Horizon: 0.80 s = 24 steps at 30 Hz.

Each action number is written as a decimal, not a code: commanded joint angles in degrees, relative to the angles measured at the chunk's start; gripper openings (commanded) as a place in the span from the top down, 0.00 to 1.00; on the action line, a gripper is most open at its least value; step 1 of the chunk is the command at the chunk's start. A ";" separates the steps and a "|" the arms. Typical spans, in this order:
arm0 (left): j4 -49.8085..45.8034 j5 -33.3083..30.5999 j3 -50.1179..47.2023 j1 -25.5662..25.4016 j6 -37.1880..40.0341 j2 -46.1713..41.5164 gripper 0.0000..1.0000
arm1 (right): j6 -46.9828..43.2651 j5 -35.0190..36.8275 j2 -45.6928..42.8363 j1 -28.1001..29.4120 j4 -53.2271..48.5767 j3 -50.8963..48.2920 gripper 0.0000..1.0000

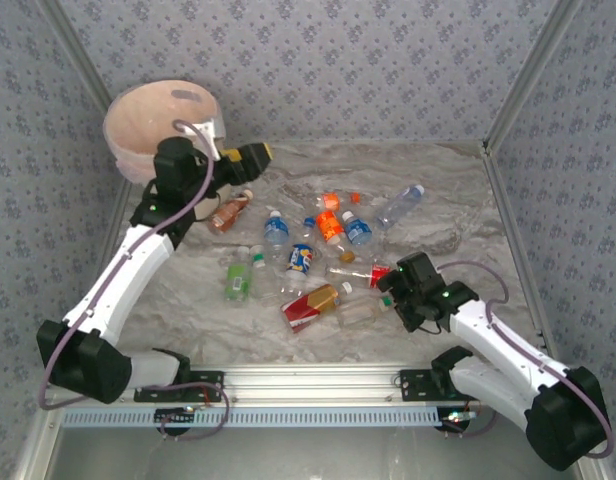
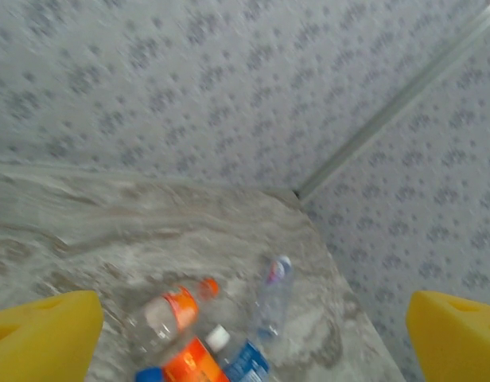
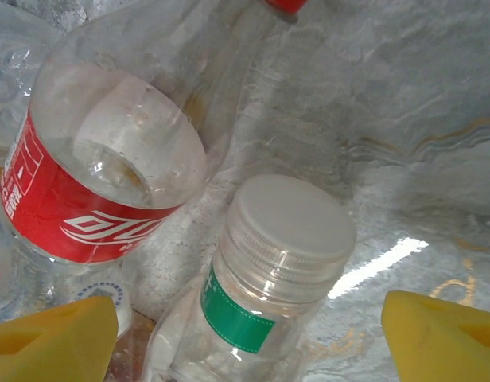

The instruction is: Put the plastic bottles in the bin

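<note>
"Checking the left gripper [image 1: 250,155] first: where does it sit?"

"Up toward 10 o'clock on the tabletop [image 1: 468,190], just beside the bin [image 1: 138,130], off the bin's 4 o'clock side. Its yellow fingers [image 2: 42,334] are spread wide with nothing between them."

"And the bin itself?"

"It's pinkish-peach. It stands in the far left corner."

"What about the plastic bottles [image 1: 333,228]?"

"They lie scattered across the middle of the tabletop. A brown-labelled bottle [image 1: 228,213] is at 9 o'clock of the group and a green bottle [image 1: 237,280] at 8. A clear bottle [image 1: 400,205] lies out at 2, and a red bottle [image 1: 310,305] at 6."

"And the right gripper [image 1: 393,290]?"

"It's at 4 o'clock of the group, low over the bottles. From its wrist camera the jaws are parted on either side of a white-capped bottle [image 3: 277,263] with a green label. The finger on the right of that view stands clear of the bottle. Whether the other finger touches it, I cannot tell. A red-banded bottle [image 3: 94,199] lies at the white-capped bottle's 10 o'clock, just beside it."
</note>
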 commanded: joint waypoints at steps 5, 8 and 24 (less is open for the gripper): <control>3.78 -1.37 -5.38 -2.31 -1.69 -1.86 0.02 | 9.49 2.84 3.78 2.23 8.02 -3.83 0.19; 3.80 -0.60 -7.13 -2.61 -1.77 -2.20 0.02 | 10.86 4.54 4.80 2.68 10.55 -4.80 0.24; 4.75 1.03 -8.92 -2.67 -0.63 -1.29 0.02 | 10.15 12.93 0.64 4.55 13.36 -7.44 0.63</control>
